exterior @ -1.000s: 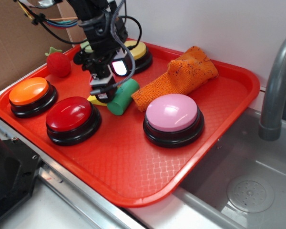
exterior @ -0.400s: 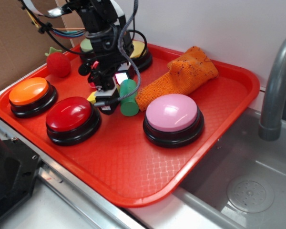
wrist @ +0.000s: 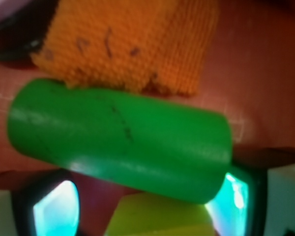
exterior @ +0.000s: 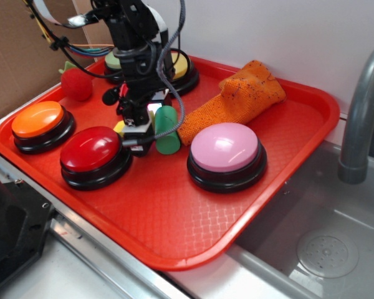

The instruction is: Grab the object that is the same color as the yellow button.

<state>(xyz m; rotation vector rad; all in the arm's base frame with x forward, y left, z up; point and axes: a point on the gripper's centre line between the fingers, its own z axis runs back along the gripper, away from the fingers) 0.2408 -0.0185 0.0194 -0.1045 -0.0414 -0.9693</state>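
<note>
Waffle-textured red tray (exterior: 174,218): spread fingers (exterior: 139,134) straddle yellow wedge (wrist: 162,216) beside smooth green cylinder (wrist: 120,137).

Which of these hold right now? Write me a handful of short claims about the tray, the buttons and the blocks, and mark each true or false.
1. The green cylinder lies between the gripper and the orange cloth. True.
2. The pink button stands outside the red tray. False: it stands on the tray, near its middle.
3. The yellow block shows between the gripper's fingers in the wrist view. True.
4. The yellow button is at the tray's near edge. False: it is at the far edge, behind the arm.
5. The green cylinder stands upright on its end. False: it lies on its side.
6. The orange button is left of the red button. True.
</note>
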